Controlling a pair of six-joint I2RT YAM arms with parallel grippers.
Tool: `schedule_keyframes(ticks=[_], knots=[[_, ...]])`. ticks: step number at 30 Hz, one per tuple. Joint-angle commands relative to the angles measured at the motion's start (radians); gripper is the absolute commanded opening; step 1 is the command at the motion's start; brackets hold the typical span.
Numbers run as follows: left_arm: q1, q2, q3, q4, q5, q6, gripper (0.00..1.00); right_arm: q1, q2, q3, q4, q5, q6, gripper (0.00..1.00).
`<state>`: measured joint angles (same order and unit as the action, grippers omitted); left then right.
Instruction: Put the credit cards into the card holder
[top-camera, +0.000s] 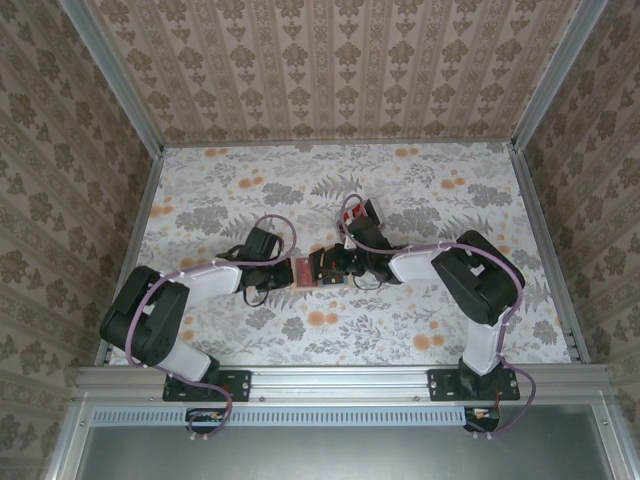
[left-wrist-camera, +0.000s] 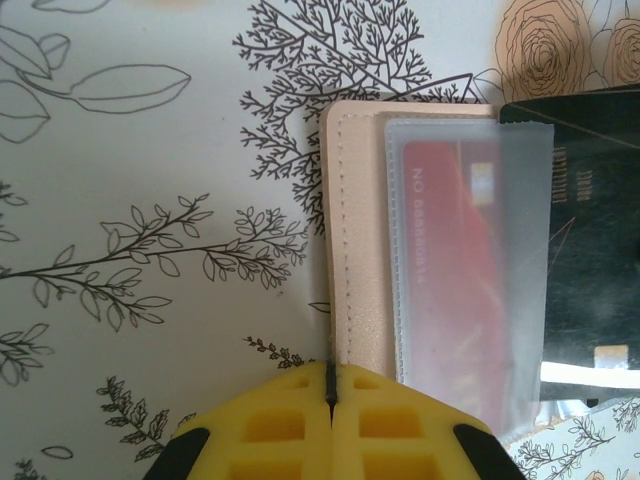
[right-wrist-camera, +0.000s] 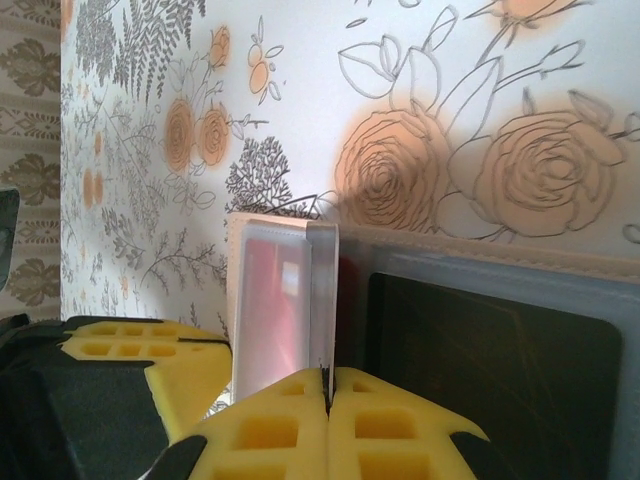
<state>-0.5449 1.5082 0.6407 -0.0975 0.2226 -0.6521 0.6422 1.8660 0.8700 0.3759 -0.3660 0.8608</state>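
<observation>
While the left tool (left-wrist-camera: 330, 385) is being pressed together on the tan edge of the card holder (left-wrist-camera: 355, 250), the right tool (right-wrist-camera: 327, 378) is being clamped on the holder's upright clear sleeve (right-wrist-camera: 322, 290). A red card (left-wrist-camera: 450, 260) is being shown inside that sleeve, with a black card (left-wrist-camera: 590, 240) just beside it. The holder is lying mid-table (top-camera: 400, 190).

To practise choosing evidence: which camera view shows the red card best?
Left wrist: the red card lies flat, broadside, behind the clear sleeve. Right wrist gives a foreshortened, blurry slice; top external a small red patch.
</observation>
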Motion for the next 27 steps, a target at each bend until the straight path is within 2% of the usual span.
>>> schedule_keyframes(ticks=[1, 5, 9, 13, 16, 21, 27], knots=[[-0.015, 0.003, -0.005, -0.032, -0.011, -0.013, 0.03, 0.036, 0.036, -0.009, -0.037, 0.053, 0.003, 0.07], [-0.016, 0.014, 0.003, -0.035, -0.012, -0.009, 0.03, 0.067, 0.035, 0.000, -0.084, 0.091, -0.025, 0.08], [-0.020, 0.010, 0.003, -0.030, -0.014, -0.011, 0.02, 0.085, 0.015, 0.018, -0.157, 0.126, -0.058, 0.14], [-0.021, 0.014, 0.007, -0.038, -0.016, -0.009, 0.02, 0.085, -0.029, 0.024, -0.239, 0.183, -0.100, 0.33], [-0.021, 0.015, -0.002, -0.026, -0.020, -0.014, 0.02, 0.086, -0.076, 0.044, -0.316, 0.225, -0.144, 0.42], [-0.023, 0.023, 0.001, -0.029, -0.018, -0.014, 0.02, 0.084, -0.143, 0.084, -0.440, 0.302, -0.221, 0.46], [-0.024, 0.022, -0.006, -0.018, -0.018, -0.019, 0.02, 0.085, -0.159, 0.132, -0.544, 0.350, -0.288, 0.44]])
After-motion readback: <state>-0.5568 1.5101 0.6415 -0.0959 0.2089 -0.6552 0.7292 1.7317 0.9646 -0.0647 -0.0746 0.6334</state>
